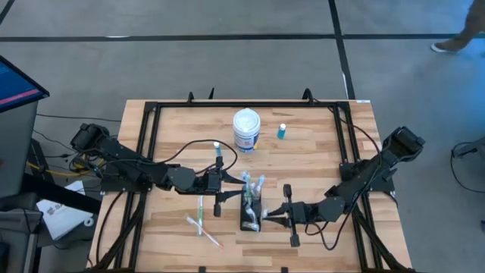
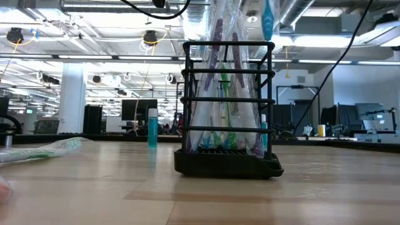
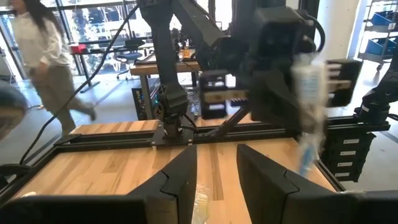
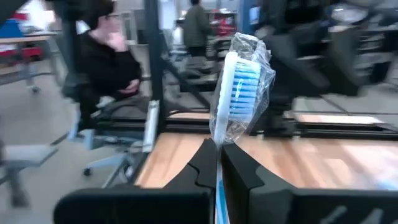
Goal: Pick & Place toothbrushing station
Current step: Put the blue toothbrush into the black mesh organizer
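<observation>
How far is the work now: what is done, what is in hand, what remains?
Done: several wrapped brushes stand in the black holder. In hand: the right gripper is shut on a wrapped toothbrush beside the holder. The left gripper, near the holder, is open. Left: wrapped brushes lying on the table.

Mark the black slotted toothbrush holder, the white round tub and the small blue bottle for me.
black slotted toothbrush holder (image 2: 226,164): low view, on its base.
white round tub (image 1: 246,121): high view, on its lid.
small blue bottle (image 1: 282,131): high view, on its body.
</observation>
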